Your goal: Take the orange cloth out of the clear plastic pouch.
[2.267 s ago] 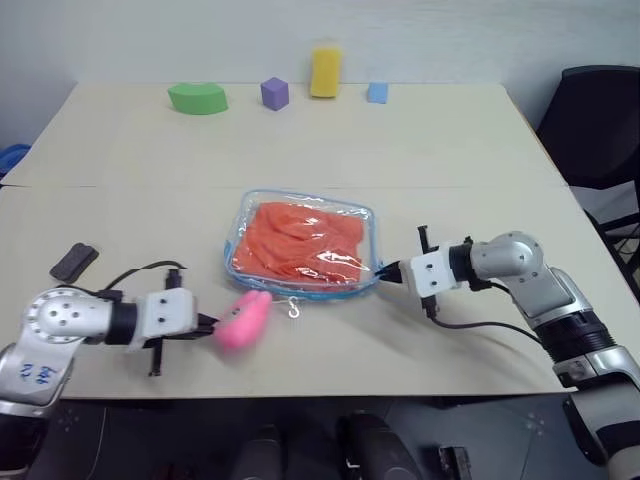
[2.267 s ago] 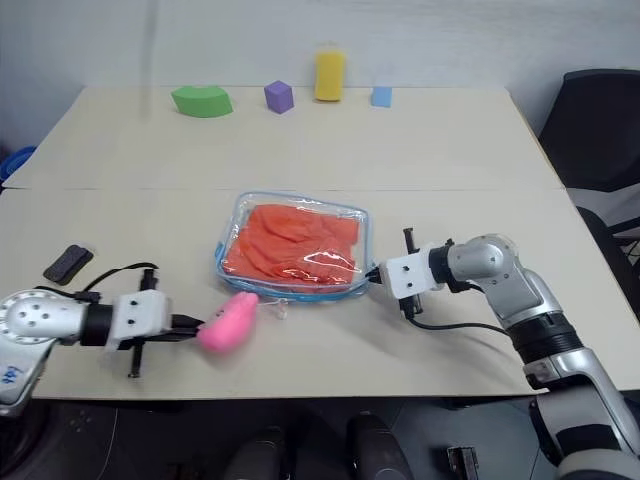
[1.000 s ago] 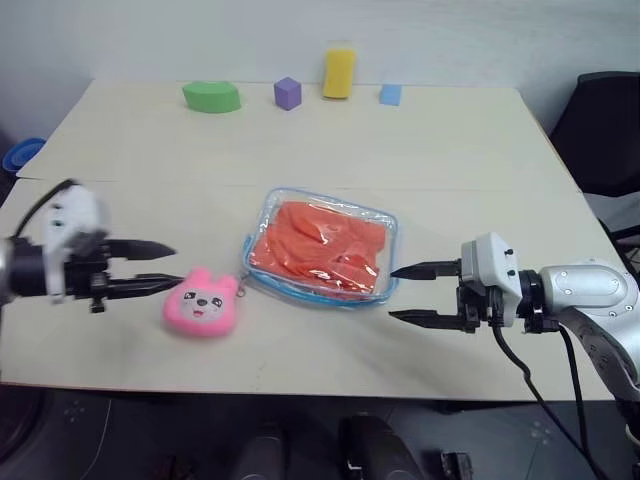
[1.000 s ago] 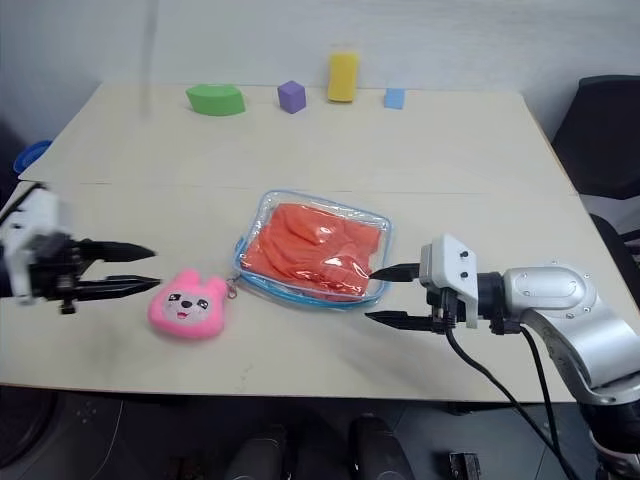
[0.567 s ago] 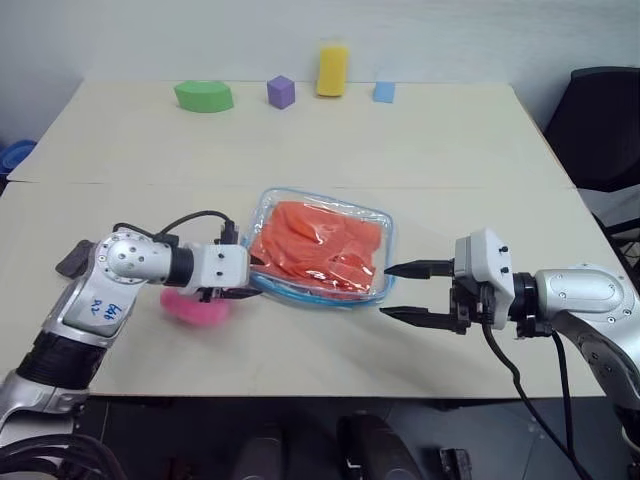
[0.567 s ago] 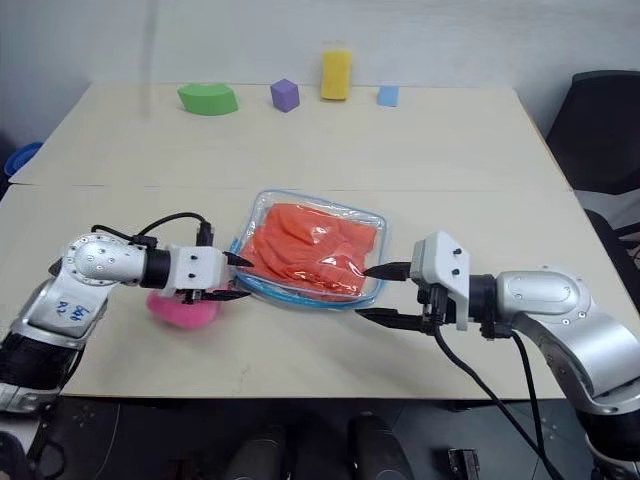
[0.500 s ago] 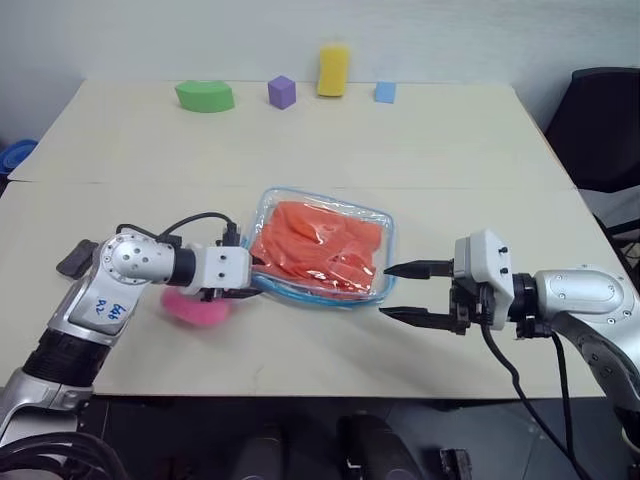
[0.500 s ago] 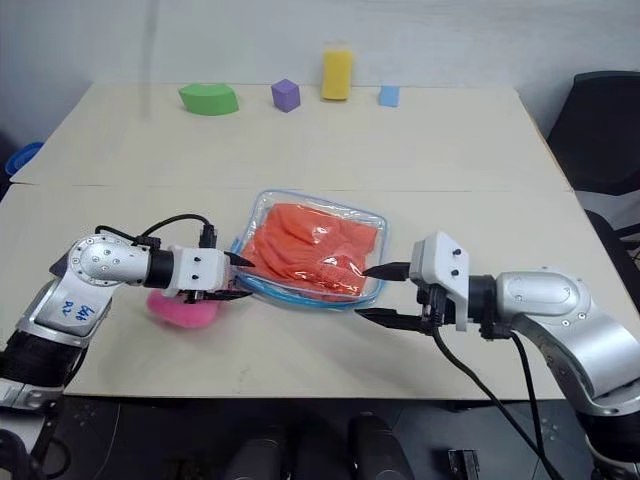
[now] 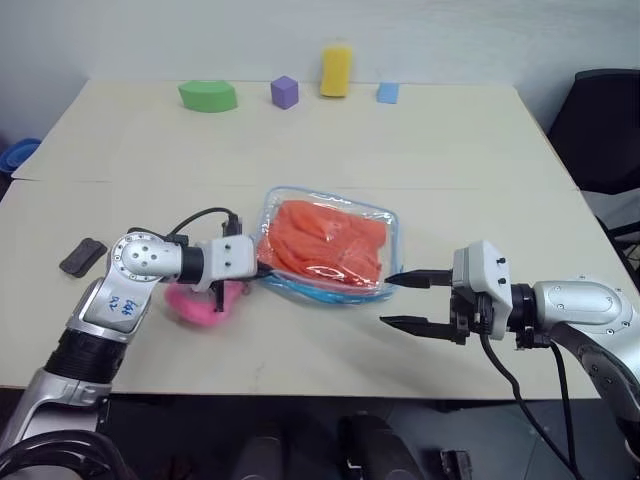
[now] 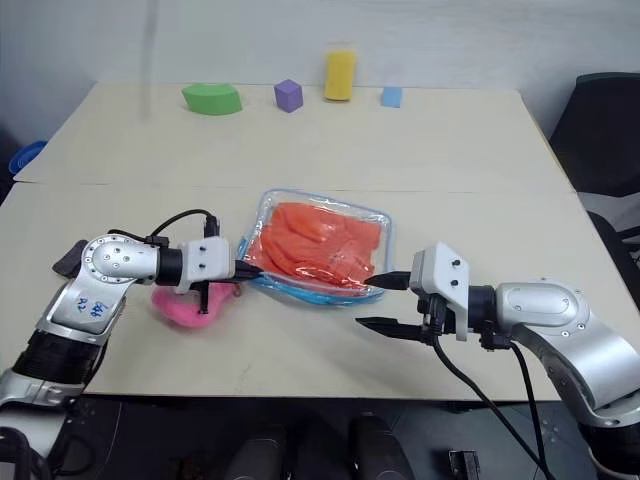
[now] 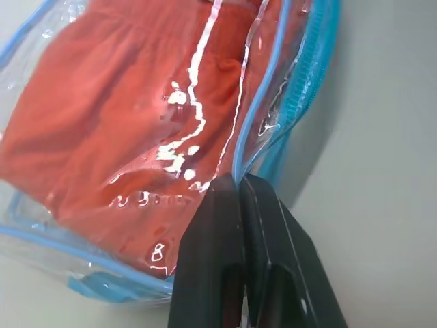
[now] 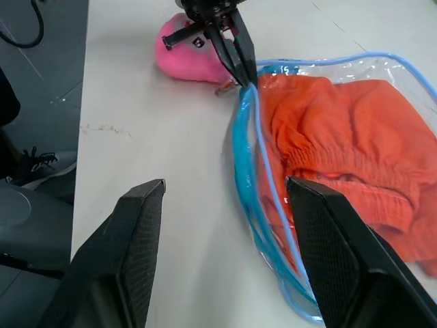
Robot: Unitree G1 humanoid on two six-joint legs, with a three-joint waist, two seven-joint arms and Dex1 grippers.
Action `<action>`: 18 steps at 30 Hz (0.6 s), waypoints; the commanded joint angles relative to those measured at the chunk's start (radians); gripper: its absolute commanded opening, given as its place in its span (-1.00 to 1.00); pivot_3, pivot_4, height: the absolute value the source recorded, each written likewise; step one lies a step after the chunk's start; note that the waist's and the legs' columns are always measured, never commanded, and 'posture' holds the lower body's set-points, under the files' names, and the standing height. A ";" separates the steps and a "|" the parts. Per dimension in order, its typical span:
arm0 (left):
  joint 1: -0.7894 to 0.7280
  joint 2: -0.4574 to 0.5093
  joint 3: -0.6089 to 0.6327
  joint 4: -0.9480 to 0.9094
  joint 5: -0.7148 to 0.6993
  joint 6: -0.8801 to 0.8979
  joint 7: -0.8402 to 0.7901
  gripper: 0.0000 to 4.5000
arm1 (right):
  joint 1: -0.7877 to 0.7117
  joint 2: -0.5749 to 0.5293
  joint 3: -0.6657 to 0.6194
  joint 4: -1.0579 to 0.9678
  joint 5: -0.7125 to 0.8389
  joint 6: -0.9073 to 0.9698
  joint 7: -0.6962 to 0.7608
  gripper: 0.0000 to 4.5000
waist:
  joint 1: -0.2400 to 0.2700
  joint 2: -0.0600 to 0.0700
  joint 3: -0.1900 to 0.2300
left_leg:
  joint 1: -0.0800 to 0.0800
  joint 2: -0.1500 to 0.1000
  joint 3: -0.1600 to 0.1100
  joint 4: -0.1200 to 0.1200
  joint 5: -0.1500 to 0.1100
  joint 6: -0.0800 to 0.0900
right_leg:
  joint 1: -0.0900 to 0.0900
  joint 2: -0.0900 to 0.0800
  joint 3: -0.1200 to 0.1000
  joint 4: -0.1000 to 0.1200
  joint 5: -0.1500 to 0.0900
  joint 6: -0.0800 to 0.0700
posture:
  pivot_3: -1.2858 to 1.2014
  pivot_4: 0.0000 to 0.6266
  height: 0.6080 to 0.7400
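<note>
The left gripper and its arm cover part of the pink charm; its face cannot be seen. The pouch is cut off by the left wrist view's edges, as is the cloth inside it. A chair and a blue object are cropped at the frame edges.

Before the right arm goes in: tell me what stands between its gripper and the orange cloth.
Only the pouch itself. Its blue-edged mouth faces the open right gripper, held up at one edge by the shut left gripper. The cloth lies just inside; bare table before it.
</note>
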 commanded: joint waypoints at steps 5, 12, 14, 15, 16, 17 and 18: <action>-0.025 -0.137 0.110 -0.201 -0.189 0.379 0.167 -1.00 | -0.029 0.051 0.059 0.018 -0.108 -0.031 -0.078 0.48 | 0.003 0.000 0.000 | -0.001 0.000 0.000 0.001 0.000 0.000 | 0.000 0.000 0.000 0.000 0.000 0.000 | 0.03 -0.52 1.00; -0.013 -0.142 0.105 -0.249 -0.198 0.433 0.196 -1.00 | -0.039 0.075 0.074 0.027 -0.128 -0.022 -0.101 0.99 | -0.002 0.000 0.000 | 0.000 0.000 0.000 0.001 0.003 -0.005 | 0.000 0.001 0.000 0.001 0.000 0.000 | 0.03 -0.52 1.00; -0.013 -0.142 0.105 -0.251 -0.200 0.436 0.198 -1.00 | -0.040 0.076 0.074 0.027 -0.130 -0.021 -0.101 0.99 | -0.001 0.000 0.000 | 0.000 0.000 0.000 0.001 0.003 -0.005 | 0.000 0.000 0.000 0.001 0.000 0.000 | 0.03 -0.52 1.00; -0.013 -0.141 0.105 -0.252 -0.200 0.437 0.199 -1.00 | -0.040 0.077 0.074 0.027 -0.130 -0.021 -0.100 0.99 | 0.000 0.000 0.000 | 0.000 0.000 0.000 0.001 0.003 -0.005 | 0.000 0.000 0.000 0.001 0.000 0.000 | 0.03 -0.52 1.00; -0.013 -0.141 0.105 -0.252 -0.200 0.438 0.199 -1.00 | -0.040 0.077 0.074 0.027 -0.130 -0.021 -0.100 0.99 | 0.000 0.000 0.000 | 0.000 0.000 0.000 0.001 0.003 -0.005 | 0.000 0.000 0.000 0.001 0.000 0.000 | 0.03 -0.52 1.00; -0.013 -0.141 0.105 -0.252 -0.201 0.438 0.200 -1.00 | -0.040 0.077 0.074 0.027 -0.130 -0.021 -0.100 0.99 | 0.000 0.000 0.000 | 0.000 0.000 0.000 0.001 0.003 -0.005 | 0.000 0.000 0.000 0.001 0.000 0.000 | 0.03 -0.52 1.00; -0.013 -0.141 0.105 -0.252 -0.201 0.438 0.200 -1.00 | -0.040 0.077 0.074 0.027 -0.130 -0.021 -0.100 0.99 | -0.001 0.000 0.000 | 0.000 0.000 0.000 0.001 0.003 -0.005 | 0.000 0.000 0.000 0.001 0.000 0.000 | 0.03 -0.52 1.00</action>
